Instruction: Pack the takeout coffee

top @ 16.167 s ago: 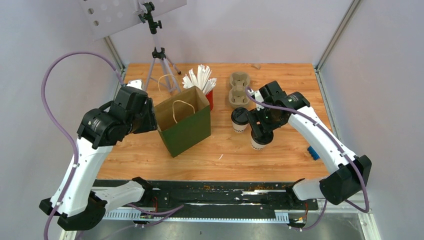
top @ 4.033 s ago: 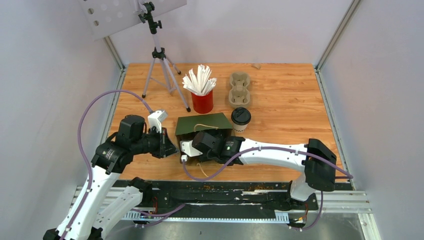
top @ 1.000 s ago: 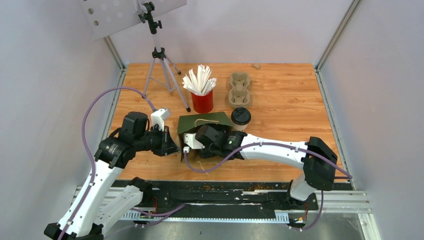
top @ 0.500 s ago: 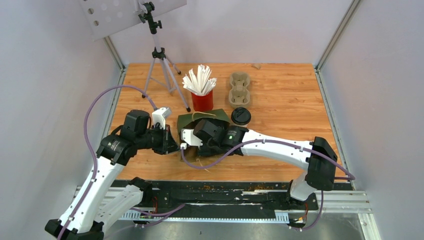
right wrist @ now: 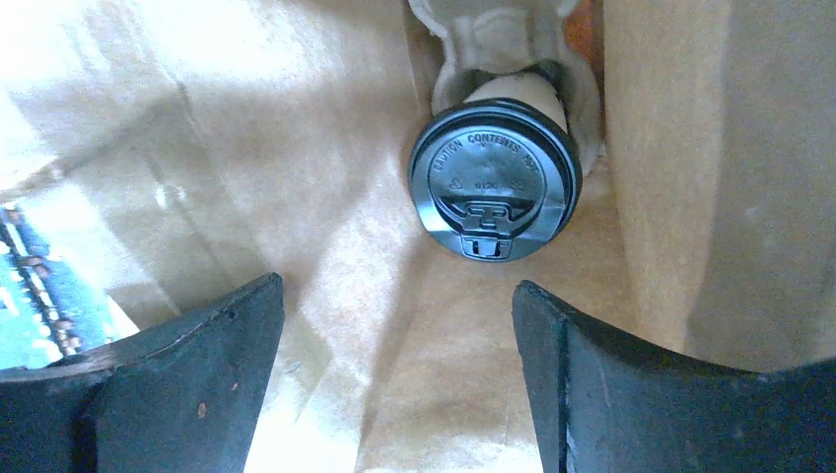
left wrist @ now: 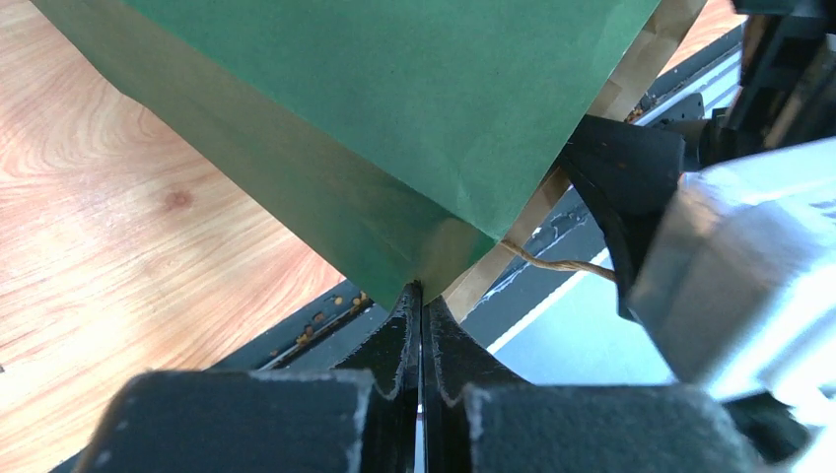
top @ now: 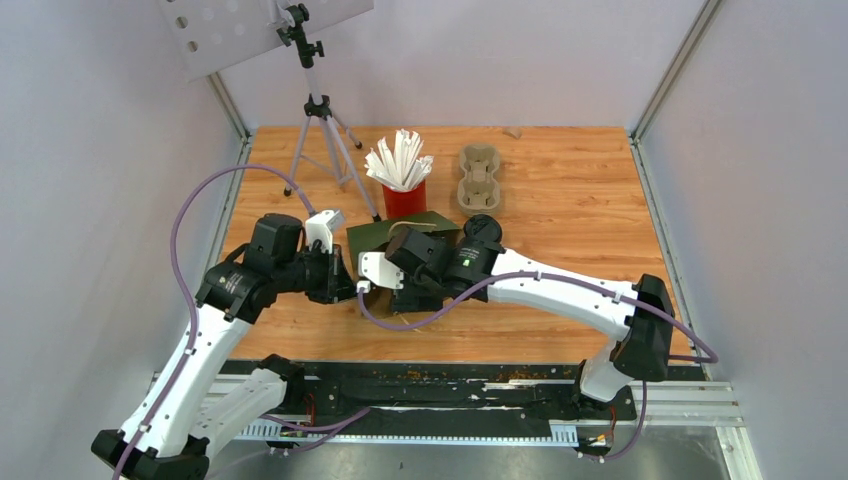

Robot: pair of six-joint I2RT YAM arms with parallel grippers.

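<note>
Left gripper [left wrist: 421,296] pinching green paper bag [left wrist: 394,118] corner, bag near red straw cup, right gripper [right wrist: 394,288] spread wide, lidded coffee cup [right wrist: 493,187] ahead against brown paper.

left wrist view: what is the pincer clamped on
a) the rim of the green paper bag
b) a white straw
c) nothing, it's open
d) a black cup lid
a, the left pincer is shut, its tips pinching the rim of the green paper bag.
</note>
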